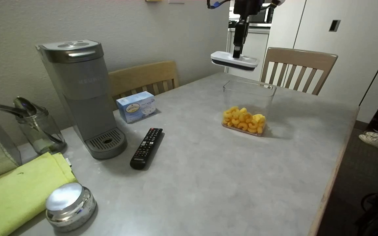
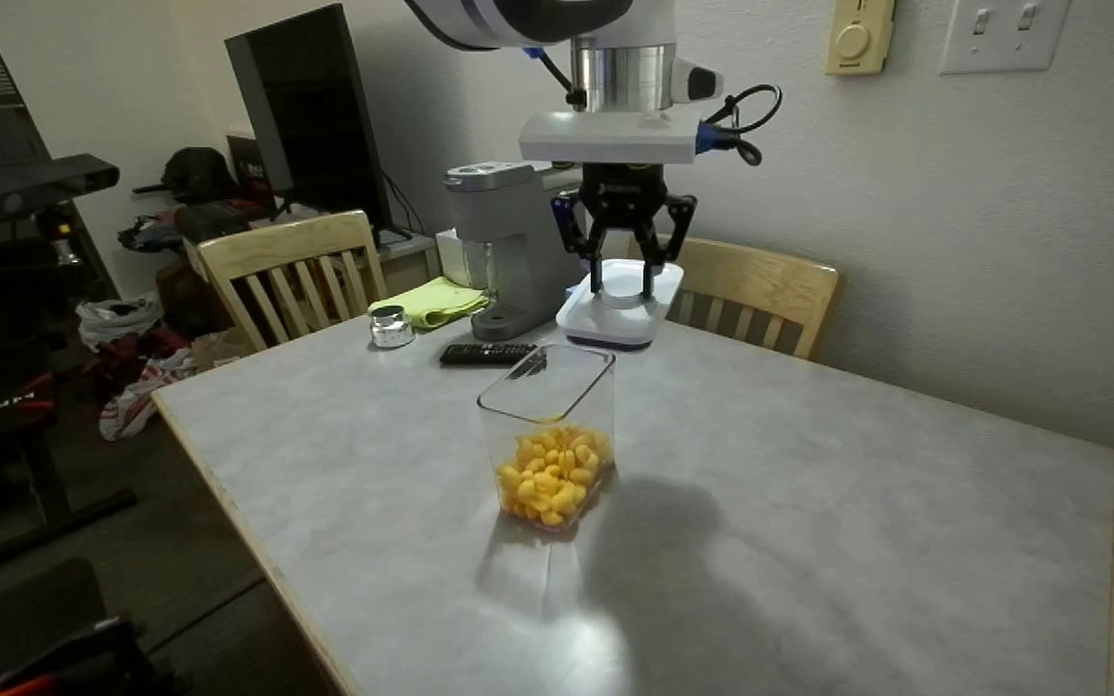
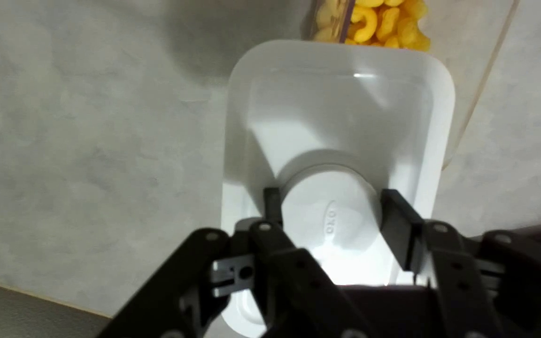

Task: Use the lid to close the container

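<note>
Two fingers (image 3: 400,226) gripping a smooth white lid (image 3: 338,112) by its round knob (image 3: 330,206), clear rectangular container (image 1: 248,97), yellow curls (image 1: 243,120) inside

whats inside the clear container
Curved orange-yellow pieces lie heaped in the bottom of the clear container. What lies deep in the heap is covered by the outer pieces. In the wrist view, the white lid hides part of the container.

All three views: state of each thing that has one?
Clear rectangular plastic container: upright, open, partly filled with orange-yellow pieces.
Flat white rectangular plastic lid: held aloft.
Black two-finger gripper: closed on the lid's round knob.
Black oblong remote: buttons up.
Yellow-green cloth: folded.
Clear glass jar: holding cutlery.
Light blue cardboard box: looks shut.
Grey coffee maker: power unclear.
</note>
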Robot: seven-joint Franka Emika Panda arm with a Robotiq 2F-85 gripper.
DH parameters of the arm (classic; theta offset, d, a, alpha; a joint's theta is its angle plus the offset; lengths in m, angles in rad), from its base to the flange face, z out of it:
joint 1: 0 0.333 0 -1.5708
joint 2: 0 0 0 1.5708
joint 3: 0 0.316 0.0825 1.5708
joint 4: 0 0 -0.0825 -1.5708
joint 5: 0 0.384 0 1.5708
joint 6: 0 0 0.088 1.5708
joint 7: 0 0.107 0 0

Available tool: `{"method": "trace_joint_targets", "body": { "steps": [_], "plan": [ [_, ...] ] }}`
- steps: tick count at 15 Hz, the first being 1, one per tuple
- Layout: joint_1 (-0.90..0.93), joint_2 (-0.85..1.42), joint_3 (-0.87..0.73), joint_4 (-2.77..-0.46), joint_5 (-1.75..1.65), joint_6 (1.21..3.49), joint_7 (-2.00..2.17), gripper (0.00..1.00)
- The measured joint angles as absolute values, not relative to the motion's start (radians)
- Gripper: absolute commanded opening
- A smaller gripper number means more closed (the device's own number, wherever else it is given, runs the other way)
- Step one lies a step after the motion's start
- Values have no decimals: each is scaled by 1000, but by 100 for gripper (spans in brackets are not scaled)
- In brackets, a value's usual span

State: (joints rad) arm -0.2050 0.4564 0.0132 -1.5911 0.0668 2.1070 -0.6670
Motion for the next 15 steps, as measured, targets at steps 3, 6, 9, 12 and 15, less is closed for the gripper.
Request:
{"method": "trace_joint_targets", "body": {
  "steps": [3,6,9,12,15],
  "plan": [
    [-201,425,16,-1633,76,2109,-667,29],
    [-199,392,17,-1679,89,2115,-667,29],
    [-198,359,19,-1721,120,2118,-678,29],
    [-199,328,19,-1757,152,2121,-701,29],
    [-199,302,18,-1789,166,2122,-714,29]
  ]
}}
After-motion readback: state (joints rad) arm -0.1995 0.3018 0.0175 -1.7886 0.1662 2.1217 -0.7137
